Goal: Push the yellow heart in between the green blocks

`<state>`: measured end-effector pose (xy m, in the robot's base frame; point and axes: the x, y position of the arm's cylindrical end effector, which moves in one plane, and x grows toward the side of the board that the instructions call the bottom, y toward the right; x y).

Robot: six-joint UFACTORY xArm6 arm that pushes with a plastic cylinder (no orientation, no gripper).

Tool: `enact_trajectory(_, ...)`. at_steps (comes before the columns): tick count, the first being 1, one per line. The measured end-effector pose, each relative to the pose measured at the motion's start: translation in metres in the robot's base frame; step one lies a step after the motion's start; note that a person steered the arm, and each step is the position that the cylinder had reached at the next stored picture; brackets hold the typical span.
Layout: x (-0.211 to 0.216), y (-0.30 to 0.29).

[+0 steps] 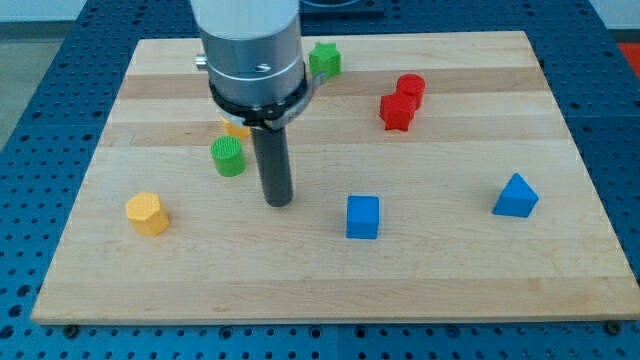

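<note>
My tip (278, 203) rests on the board, right of and a little below the green cylinder (228, 157). A yellow block (236, 129), mostly hidden behind the arm, peeks out just above that cylinder; its shape cannot be made out. A second green block (324, 60) sits near the view's top, right of the arm's body. A yellow hexagonal block (147, 213) lies at the view's lower left, well left of my tip.
Two red blocks (402, 101) sit touching at the upper right. A blue cube (362, 217) lies right of my tip and a blue triangular block (515, 196) at the far right. The wooden board (450, 270) is edged by a blue perforated table.
</note>
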<state>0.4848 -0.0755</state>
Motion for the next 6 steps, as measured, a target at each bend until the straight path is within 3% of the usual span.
enact_trajectory(1,-0.019,-0.064)
enact_trajectory(3,-0.034,-0.118)
enact_trajectory(4,-0.077,-0.111)
enact_trajectory(6,-0.108,-0.013)
